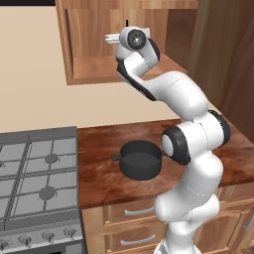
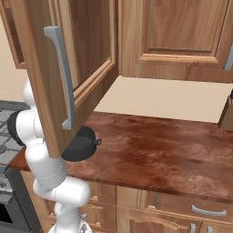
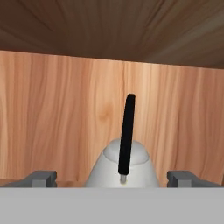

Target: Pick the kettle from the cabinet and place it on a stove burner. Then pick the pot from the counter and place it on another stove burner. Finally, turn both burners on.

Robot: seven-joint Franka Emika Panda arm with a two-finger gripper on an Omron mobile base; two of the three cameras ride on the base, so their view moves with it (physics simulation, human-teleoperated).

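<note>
Left base view: arm is reaching up into the open wall cabinet (image 1: 99, 59); dark pot (image 1: 141, 158) is sitting on the glossy counter (image 1: 106, 149), right of the gas stove (image 1: 39, 178).

Right base view: pot (image 2: 82, 143) is lying on the counter (image 2: 154, 150), partly behind an open cabinet door (image 2: 59, 68).

Hand view: gripper (image 3: 113, 179) is standing released, fingertips (image 3: 41, 178) wide apart, flanking the pale kettle (image 3: 105, 168) with its black handle (image 3: 126, 135), against the cabinet's back wall (image 3: 52, 113).

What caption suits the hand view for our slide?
Open jaws flank the kettle, its black handle upright between them, inside the wooden cabinet.
</note>
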